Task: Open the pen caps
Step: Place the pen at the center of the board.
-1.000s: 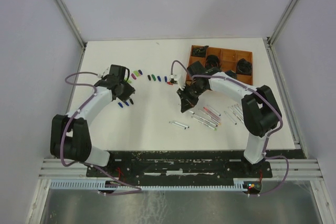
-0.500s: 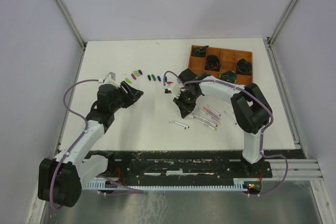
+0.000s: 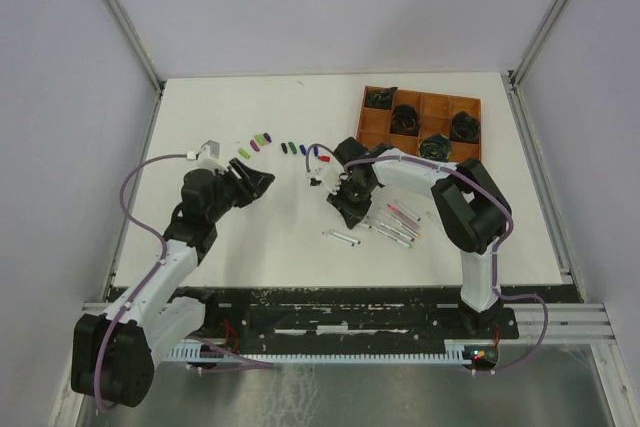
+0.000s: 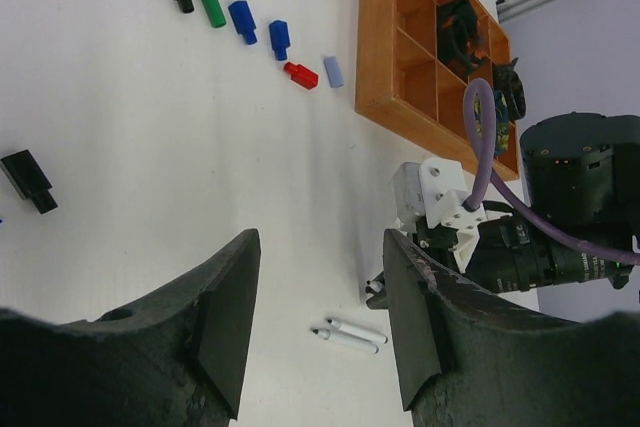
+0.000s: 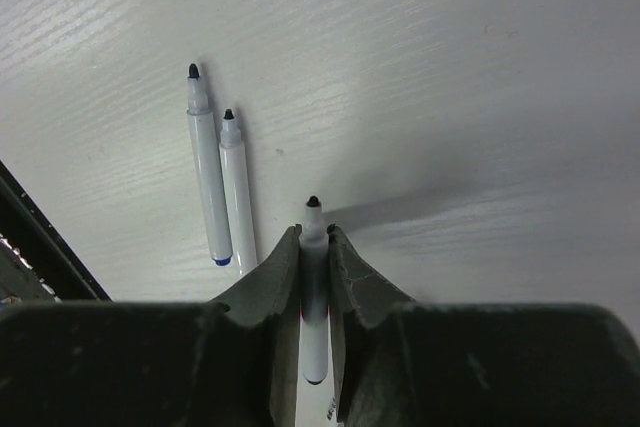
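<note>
Even, diffuse white light is filling all three views, and no glare is showing on the table point(image 3: 270, 237). In the top view, shadows under the arms are falling short and soft, and small items are rendering slightly soft. In the right wrist view, the pen point(image 5: 314, 237) is casting a blurred grey shadow toward the right of the frame. The right gripper's fingers point(image 5: 265, 292) along the bottom edge are reading dark and nearly featureless. In the left wrist view, the left gripper's fingers point(image 4: 225, 317) are appearing dark and soft at the bottom, while the background is resolving sharply.
</note>
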`<action>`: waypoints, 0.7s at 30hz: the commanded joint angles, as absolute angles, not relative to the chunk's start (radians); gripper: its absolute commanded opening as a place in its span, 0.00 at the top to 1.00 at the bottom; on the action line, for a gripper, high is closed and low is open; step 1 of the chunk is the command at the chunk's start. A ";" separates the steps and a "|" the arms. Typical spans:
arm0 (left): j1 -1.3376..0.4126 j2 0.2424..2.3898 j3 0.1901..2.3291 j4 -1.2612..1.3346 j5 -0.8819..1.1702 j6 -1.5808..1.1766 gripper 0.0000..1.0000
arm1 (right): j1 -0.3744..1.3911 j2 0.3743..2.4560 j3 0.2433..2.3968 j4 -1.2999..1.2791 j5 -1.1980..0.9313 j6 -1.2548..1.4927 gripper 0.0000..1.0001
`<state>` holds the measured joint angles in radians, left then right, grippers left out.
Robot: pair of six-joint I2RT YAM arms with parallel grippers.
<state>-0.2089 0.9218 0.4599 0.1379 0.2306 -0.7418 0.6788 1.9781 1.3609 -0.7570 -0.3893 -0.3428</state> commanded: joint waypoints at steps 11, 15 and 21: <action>-0.204 0.908 0.442 0.222 0.280 -0.711 0.41 | 0.681 1.967 1.397 -0.762 -0.391 -0.343 0.71; -0.204 0.898 0.438 0.222 0.286 -0.713 0.41 | 0.680 1.953 1.399 -0.762 -0.390 -0.343 0.70; -0.203 0.874 0.436 0.221 0.294 -0.713 0.41 | 0.674 1.908 1.401 -0.762 -0.392 -0.343 0.67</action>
